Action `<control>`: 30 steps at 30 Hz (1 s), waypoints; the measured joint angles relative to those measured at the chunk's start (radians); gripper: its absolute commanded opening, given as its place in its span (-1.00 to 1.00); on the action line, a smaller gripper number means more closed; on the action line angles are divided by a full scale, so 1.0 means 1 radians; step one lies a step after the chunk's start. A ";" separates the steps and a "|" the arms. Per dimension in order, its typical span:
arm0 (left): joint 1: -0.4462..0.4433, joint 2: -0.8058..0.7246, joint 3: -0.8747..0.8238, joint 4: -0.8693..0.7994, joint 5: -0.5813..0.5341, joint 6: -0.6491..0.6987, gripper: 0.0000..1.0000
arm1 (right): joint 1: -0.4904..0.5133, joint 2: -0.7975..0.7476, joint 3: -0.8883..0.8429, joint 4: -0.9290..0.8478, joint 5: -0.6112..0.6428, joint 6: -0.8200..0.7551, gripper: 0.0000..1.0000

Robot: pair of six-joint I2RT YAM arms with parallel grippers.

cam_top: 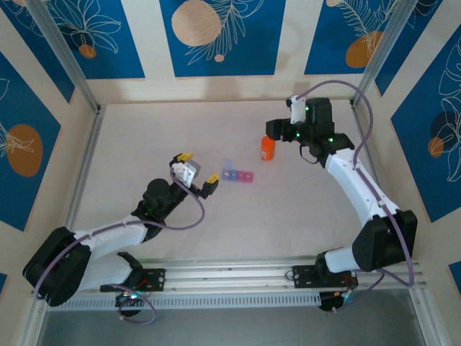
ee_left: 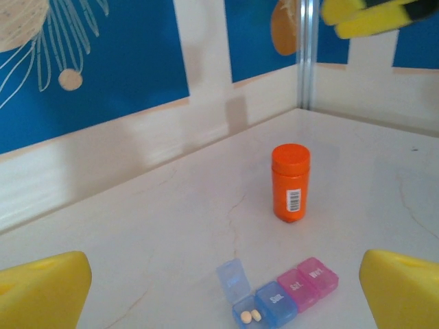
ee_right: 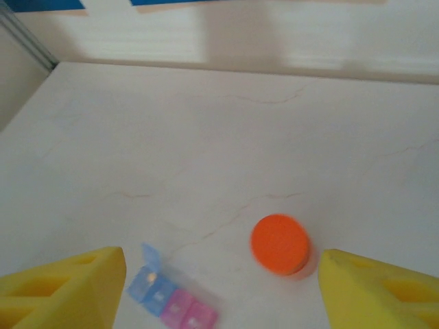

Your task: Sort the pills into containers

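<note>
**Bottle under the right fingers, pill box in front of the left**

The orange bottle [ee_right: 279,244] stands upright and capped on the worktop [cam_top: 180,130]. The right fingers [ee_right: 62,288] are spread wide above it and hold nothing. From the right wrist, the cap sits between them, closer to the right-hand finger than the left, so a straight descent would probably need a small sideways correction first.

The pill box [ee_left: 285,296] lies flat near the middle of the worktop, between the two arms and near the bottle without touching it. Its long axis runs roughly across the table as seen from above. It is straight ahead of the left fingers [ee_left: 41,295], which are fully apart and empty, and this arm is clearly the nearer one to it. The lid [ee_left: 232,277] of the end section is up, and two pale pills [ee_left: 251,316] rest inside; the blue and pink sections beside it look closed.
</note>
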 measured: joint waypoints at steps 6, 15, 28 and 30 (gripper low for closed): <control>0.010 0.009 0.108 -0.189 -0.064 -0.091 0.98 | 0.152 -0.023 -0.158 0.011 0.042 0.090 0.43; 0.077 0.111 0.268 -0.426 -0.059 -0.275 0.95 | 0.200 0.039 -0.248 0.077 0.069 0.169 0.41; 0.123 0.362 0.495 -0.647 -0.044 -0.560 0.98 | 0.200 0.225 -0.313 0.205 0.066 0.248 0.28; 0.124 0.393 0.534 -0.684 -0.045 -0.594 0.99 | 0.200 0.248 -0.313 0.220 0.066 0.253 0.27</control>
